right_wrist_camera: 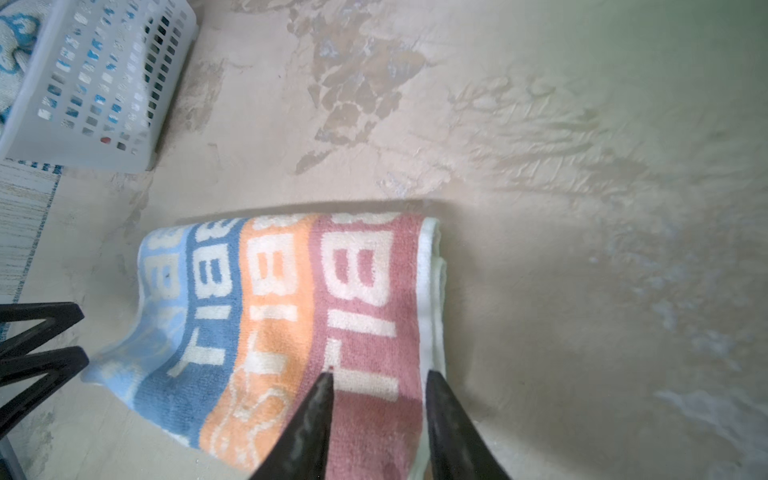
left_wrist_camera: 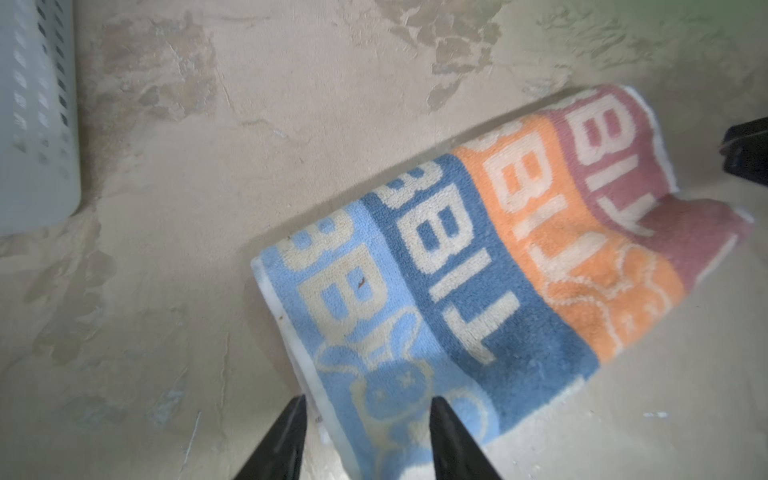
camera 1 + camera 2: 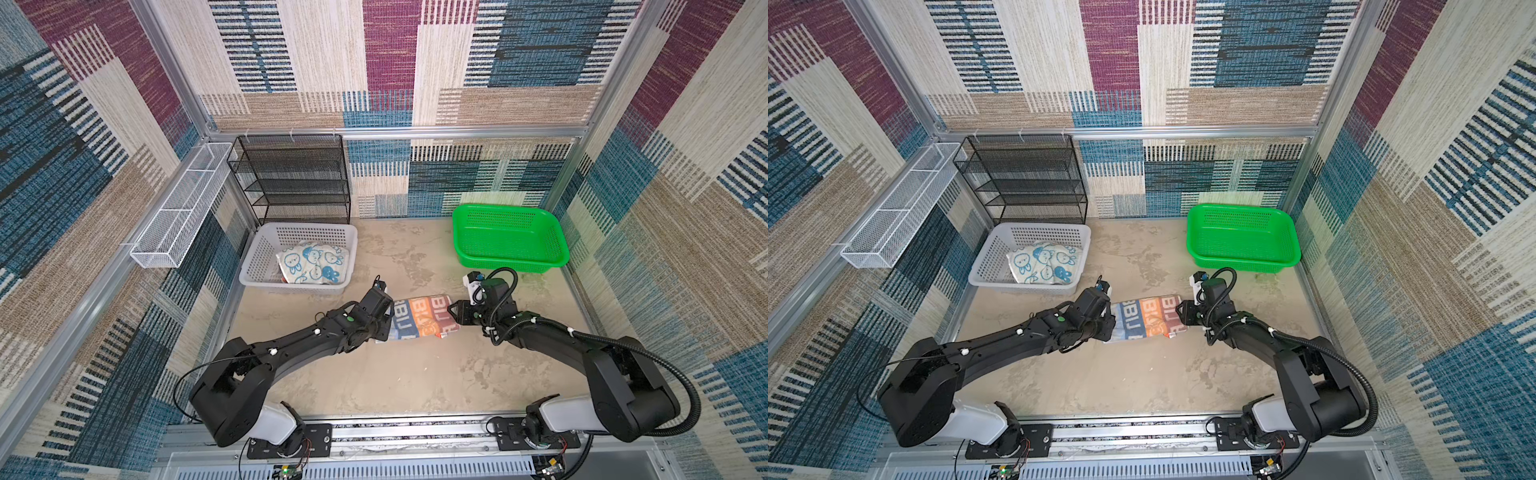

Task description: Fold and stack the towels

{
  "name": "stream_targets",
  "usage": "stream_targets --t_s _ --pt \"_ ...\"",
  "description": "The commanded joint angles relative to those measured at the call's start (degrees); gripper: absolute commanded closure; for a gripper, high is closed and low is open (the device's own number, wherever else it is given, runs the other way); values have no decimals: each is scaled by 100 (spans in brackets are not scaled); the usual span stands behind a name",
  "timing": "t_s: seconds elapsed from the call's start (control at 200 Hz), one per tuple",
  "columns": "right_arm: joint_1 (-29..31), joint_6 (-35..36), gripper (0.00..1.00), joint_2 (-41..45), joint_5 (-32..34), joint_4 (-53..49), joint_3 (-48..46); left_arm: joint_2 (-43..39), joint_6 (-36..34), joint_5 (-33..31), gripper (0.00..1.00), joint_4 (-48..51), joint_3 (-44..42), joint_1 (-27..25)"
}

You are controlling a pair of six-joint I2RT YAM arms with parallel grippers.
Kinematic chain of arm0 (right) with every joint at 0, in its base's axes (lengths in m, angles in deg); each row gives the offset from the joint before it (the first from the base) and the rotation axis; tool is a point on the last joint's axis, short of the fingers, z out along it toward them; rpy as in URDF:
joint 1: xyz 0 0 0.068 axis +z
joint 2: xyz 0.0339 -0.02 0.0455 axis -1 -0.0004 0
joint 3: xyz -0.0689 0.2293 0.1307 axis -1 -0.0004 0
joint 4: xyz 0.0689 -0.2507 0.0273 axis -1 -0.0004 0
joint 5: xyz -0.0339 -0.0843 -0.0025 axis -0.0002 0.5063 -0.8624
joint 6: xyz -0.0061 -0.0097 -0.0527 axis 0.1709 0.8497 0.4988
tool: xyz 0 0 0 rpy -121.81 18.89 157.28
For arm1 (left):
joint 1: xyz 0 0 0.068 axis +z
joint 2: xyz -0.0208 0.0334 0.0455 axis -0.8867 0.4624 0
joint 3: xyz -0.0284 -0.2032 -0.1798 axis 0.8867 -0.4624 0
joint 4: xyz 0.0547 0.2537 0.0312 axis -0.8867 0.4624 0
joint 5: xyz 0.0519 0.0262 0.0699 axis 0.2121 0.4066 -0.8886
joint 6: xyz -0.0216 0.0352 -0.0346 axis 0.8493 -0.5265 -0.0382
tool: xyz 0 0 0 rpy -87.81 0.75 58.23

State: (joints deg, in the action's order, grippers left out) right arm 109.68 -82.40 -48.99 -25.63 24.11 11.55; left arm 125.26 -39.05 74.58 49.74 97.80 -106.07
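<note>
At the centre of the counter (image 3: 415,386), the striped towel (image 3: 424,318) lies folded flat, its bands running light blue, dark blue, orange and brownish pink with white letters. The left end effector (image 2: 369,399) is released, jaws parted over the light-blue end. The right end effector (image 1: 380,374) is likewise released, jaws parted over the pink end and its white hem. The rabbit-print towel (image 3: 313,264) sits inside the white perforated basket (image 3: 299,226). The green perforated basket (image 3: 511,208) stands far right.

Light was bright and even; both top views bowed at their edges. Wrist views were softly blurred; the striped towel (image 1: 291,311) cast a narrow shadow.
</note>
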Motion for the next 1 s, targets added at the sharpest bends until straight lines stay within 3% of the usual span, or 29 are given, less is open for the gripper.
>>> stream_targets --t_s 0.0,0.22,0.491,0.781,0.997 --pt "-2 2 48 148 140 -179 153 -261 127 -150 47 15 67 -9" --pt "-8 178 31 -131 44 -396 487 -234 254 -13 47 191 409 -39" --pt "-80 240 24 -491 -369 -347 525 356 772 449 46 -259 274 -86" --pt "-356 350 25 -744 -752 -235 457 842 794 532 46 -578 -114 -77" --pt "-391 330 38 -1093 -1048 39 326 939 669 268 46 -628 -344 -55"
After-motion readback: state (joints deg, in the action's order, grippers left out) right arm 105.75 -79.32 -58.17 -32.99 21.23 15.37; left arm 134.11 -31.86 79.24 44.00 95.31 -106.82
